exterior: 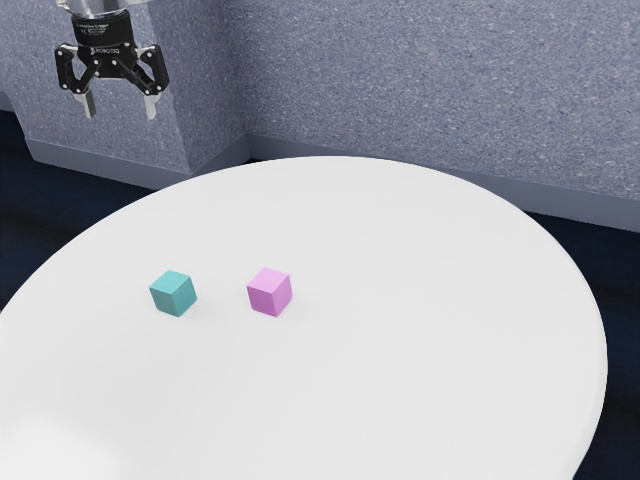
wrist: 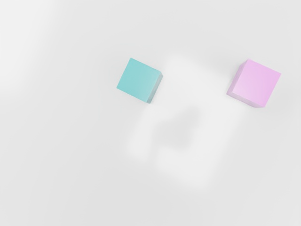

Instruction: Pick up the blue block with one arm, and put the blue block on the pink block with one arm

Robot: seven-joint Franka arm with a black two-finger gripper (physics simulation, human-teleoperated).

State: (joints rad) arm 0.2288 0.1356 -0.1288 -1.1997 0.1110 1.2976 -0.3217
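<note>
The blue block (exterior: pixel 173 293) is found lying flat on the desk (exterior: pixel 420 400), far below the end effector (exterior: pixel 120 108) and touched by nothing. The pink block (exterior: pixel 269 291) is set near it on the same surface, a clear gap being left between the two; it too lies far beneath the end effector, a little farther off than the blue one. The end effector is held high above the desk, released, with its fingers spread apart and nothing between them. In the wrist view a soft shadow (wrist: pixel 178 136) is cast on the desk between the two blocks, closer to the blue one.

No part of the task is judged to be done. The blue block is not yet grasped or lifted, so the descent, the grasp, the carry across and the placing on the pink block are all left.
</note>
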